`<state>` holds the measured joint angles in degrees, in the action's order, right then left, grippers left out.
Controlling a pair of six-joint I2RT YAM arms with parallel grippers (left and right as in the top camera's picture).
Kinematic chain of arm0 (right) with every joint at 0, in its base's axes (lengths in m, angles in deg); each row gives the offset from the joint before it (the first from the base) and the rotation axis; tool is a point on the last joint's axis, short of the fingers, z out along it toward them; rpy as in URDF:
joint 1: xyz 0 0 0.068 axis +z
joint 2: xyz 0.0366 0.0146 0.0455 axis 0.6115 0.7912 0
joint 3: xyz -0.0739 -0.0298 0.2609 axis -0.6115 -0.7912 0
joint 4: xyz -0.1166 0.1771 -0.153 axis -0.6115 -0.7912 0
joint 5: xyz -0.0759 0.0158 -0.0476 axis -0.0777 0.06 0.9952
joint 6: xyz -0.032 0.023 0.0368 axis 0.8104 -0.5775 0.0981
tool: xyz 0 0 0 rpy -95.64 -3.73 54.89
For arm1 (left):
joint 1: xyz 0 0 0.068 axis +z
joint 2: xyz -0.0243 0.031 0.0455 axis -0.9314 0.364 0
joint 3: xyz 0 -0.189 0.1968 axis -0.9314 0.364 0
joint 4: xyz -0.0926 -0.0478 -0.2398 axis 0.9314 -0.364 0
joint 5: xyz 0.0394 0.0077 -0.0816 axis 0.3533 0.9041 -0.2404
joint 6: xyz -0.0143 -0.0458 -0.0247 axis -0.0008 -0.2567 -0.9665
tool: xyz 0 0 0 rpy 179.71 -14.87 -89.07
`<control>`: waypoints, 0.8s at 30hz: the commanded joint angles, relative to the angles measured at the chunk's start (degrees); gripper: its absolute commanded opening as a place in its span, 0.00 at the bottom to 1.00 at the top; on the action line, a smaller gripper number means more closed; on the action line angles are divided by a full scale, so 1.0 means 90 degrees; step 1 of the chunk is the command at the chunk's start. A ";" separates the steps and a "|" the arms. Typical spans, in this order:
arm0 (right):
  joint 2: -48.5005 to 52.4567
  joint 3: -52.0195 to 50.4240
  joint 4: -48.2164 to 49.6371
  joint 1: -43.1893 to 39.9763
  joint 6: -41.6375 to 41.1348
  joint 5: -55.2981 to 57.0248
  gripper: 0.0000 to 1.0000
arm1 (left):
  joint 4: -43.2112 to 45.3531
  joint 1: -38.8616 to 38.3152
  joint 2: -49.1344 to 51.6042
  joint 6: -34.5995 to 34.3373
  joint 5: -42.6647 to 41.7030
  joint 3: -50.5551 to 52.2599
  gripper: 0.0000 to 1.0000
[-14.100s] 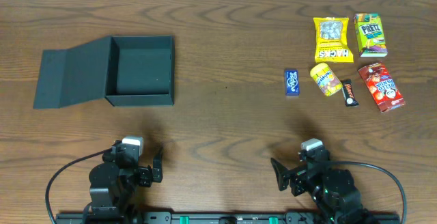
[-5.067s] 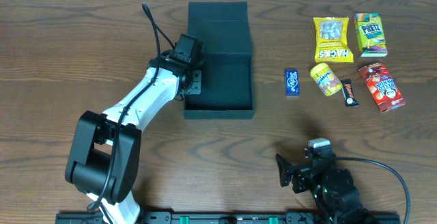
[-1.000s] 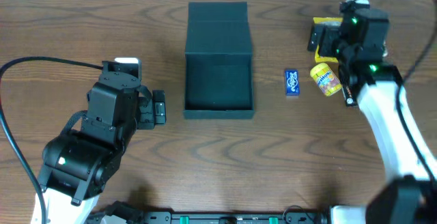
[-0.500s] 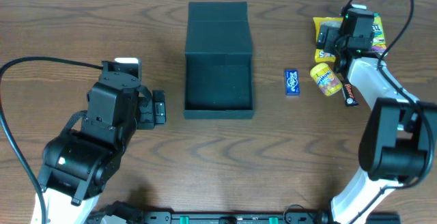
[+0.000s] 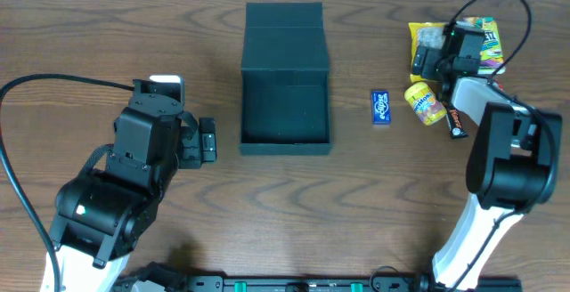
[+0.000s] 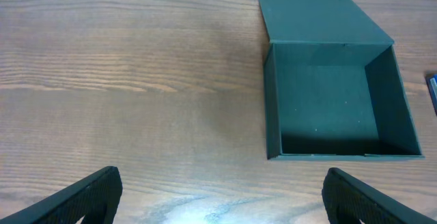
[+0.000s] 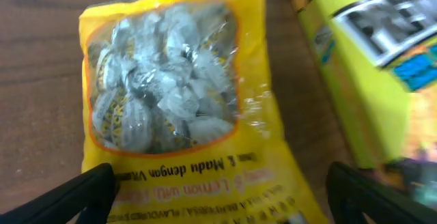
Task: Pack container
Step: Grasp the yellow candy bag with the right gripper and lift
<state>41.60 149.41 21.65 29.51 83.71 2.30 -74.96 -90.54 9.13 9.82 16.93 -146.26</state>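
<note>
My left arm [image 5: 111, 194] sits folded at the near left, and my left end effector [image 5: 207, 141] points down at the tabletop, fingers spread wide with nothing between them. My right arm [image 5: 503, 163] stretches from the near right up to the far right, where my right end effector [image 5: 420, 58] tips downward and leftward, its fingers wide apart too and gripping nothing.

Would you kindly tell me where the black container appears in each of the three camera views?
Overhead: the container sits top centre, flap lid lying open toward the far edge.
Left wrist: upper right, its inside showing.
Right wrist: not in it.
Shared landmark: the small blue packet, right of the container overhead and at the left wrist picture's right edge.
</note>
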 commanded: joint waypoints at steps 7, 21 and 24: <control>0.0228 0.0131 0.0022 -0.0058 -0.0289 -0.0175 0.44 | -0.0019 0.0015 0.0000 0.0070 0.0090 -0.0126 0.95; 0.0151 0.0136 -0.0024 -0.0058 -0.0510 -0.0398 0.04 | -0.0019 0.0015 0.0000 0.0070 0.0092 -0.0126 0.95; 0.0056 0.0165 -0.0027 -0.0058 -0.0695 -0.0447 0.55 | -0.0019 0.0015 0.0000 0.0070 0.0090 -0.0126 0.95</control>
<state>42.12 150.52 21.95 29.49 79.03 -0.52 -74.96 -90.54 9.13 9.82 16.93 -146.26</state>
